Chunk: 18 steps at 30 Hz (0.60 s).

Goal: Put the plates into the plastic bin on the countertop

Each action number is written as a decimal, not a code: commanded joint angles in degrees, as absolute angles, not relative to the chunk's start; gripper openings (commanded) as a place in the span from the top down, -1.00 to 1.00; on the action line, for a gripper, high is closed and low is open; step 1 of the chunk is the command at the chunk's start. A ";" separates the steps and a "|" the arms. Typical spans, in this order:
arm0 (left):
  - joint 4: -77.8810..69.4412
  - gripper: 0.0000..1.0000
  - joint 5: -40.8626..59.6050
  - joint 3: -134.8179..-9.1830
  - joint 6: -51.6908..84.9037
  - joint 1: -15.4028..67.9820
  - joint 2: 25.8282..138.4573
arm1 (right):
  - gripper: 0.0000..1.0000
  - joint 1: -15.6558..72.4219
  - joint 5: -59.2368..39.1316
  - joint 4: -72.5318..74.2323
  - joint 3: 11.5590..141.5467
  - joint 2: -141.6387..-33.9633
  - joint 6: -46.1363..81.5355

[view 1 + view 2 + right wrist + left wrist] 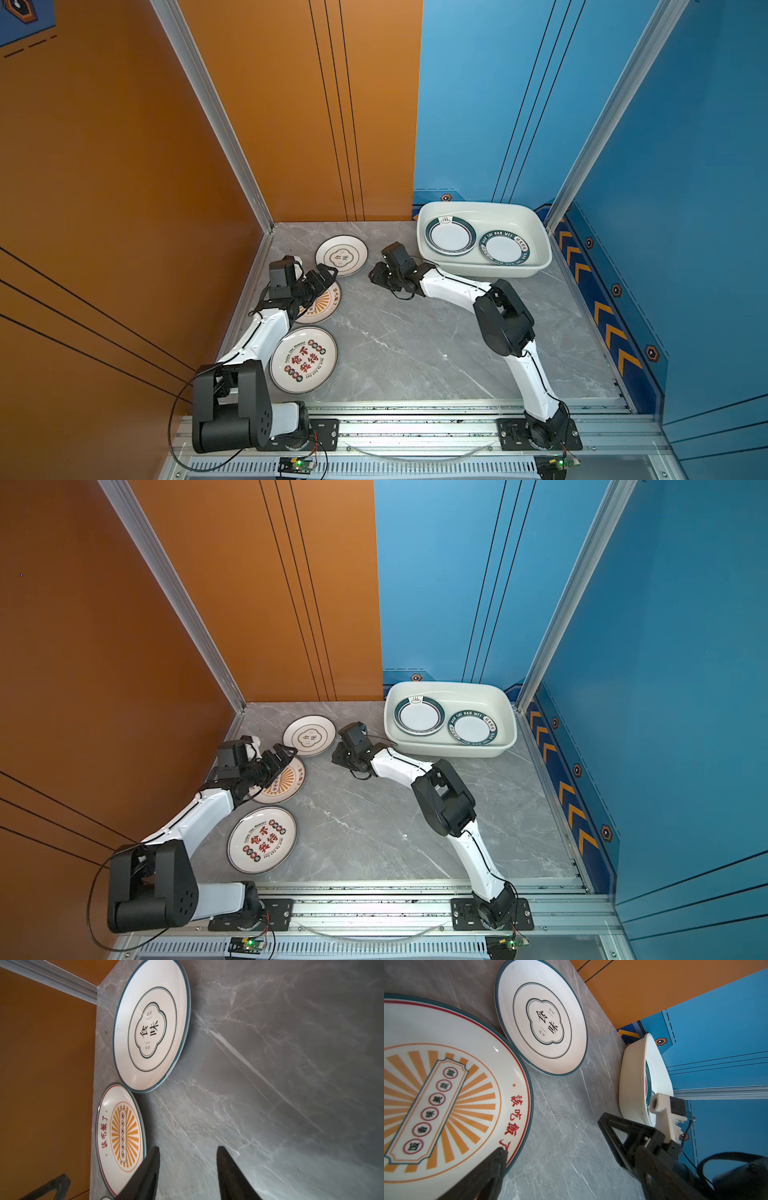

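Left gripper (553, 1140) spread wide, right gripper (188, 1150) parted, empty

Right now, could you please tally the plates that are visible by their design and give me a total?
Green-banded plates in the plastic bin: 2 (steam-logo plate, lettered plate)
Quatrefoil plate: 1
Sunburst plate: 1
Red-character plate: 1
Total: 5 plates visible; whether any are stacked underneath cannot be told.
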<state>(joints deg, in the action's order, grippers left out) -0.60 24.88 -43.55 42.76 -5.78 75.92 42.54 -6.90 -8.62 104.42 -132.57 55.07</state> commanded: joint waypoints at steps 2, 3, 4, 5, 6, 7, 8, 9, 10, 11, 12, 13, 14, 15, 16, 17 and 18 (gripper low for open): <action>-1.78 -0.96 27.07 -42.47 42.79 -6.59 74.49 | 0.06 42.19 -4.42 -12.66 112.06 -138.03 58.54; -2.04 -0.96 27.19 -42.33 42.88 -6.68 74.53 | 0.06 42.19 -4.55 -12.41 112.96 -139.13 58.95; -2.38 -0.96 27.40 -42.25 43.10 -6.75 74.70 | 0.06 42.19 -4.69 -11.98 114.15 -140.36 59.46; -2.74 -0.96 27.59 -42.26 43.27 -6.75 74.91 | 0.06 42.17 -4.80 -12.18 115.22 -141.37 59.87; -3.25 -0.96 27.89 -42.11 43.54 -6.68 75.18 | 0.06 42.10 -4.89 -12.43 116.72 -142.73 60.24; -3.70 -0.96 28.19 -42.03 43.71 -6.79 75.47 | 0.06 42.15 -4.93 -12.84 118.23 -143.82 60.49; -4.05 -0.96 28.34 -42.08 43.90 -6.80 75.79 | 0.06 42.11 -5.06 -13.11 119.40 -144.86 60.80; -4.37 -0.96 28.54 -41.98 44.07 -6.77 76.08 | 0.06 42.11 -5.26 -12.96 120.40 -145.95 61.27; -4.63 -0.96 28.73 -41.94 44.21 -6.84 76.28 | 0.06 42.13 -5.52 -12.27 121.04 -146.84 61.75; -4.81 -0.96 28.87 -41.86 44.21 -6.92 76.53 | 0.06 42.16 -5.64 -11.89 121.63 -147.48 62.18; -5.07 -0.96 28.98 -41.80 44.30 -6.90 76.64 | 0.06 42.11 -5.74 -11.61 122.34 -148.18 62.52; -5.31 -0.96 29.05 -41.71 44.37 -6.96 76.73 | 0.06 42.12 -5.63 -11.38 122.96 -148.80 62.73; -5.44 -0.96 29.14 -41.60 44.45 -7.01 76.82 | 0.06 42.12 -5.55 -11.39 123.57 -149.30 62.99; -5.60 -0.96 29.26 -41.57 44.47 -7.03 76.90 | 0.06 42.10 -5.67 -11.41 124.27 -149.99 63.31; -5.77 -0.96 29.34 -41.53 44.55 -7.10 77.03 | 0.06 42.03 -5.79 -11.36 125.14 -150.71 63.59; -5.88 -0.96 29.36 -41.44 44.62 -7.14 77.16 | 0.06 41.98 -5.82 -11.33 125.77 -151.21 63.92; -6.10 -0.96 29.45 -41.41 44.65 -7.20 77.30 | 0.06 41.92 -5.93 -11.22 126.45 -151.86 64.22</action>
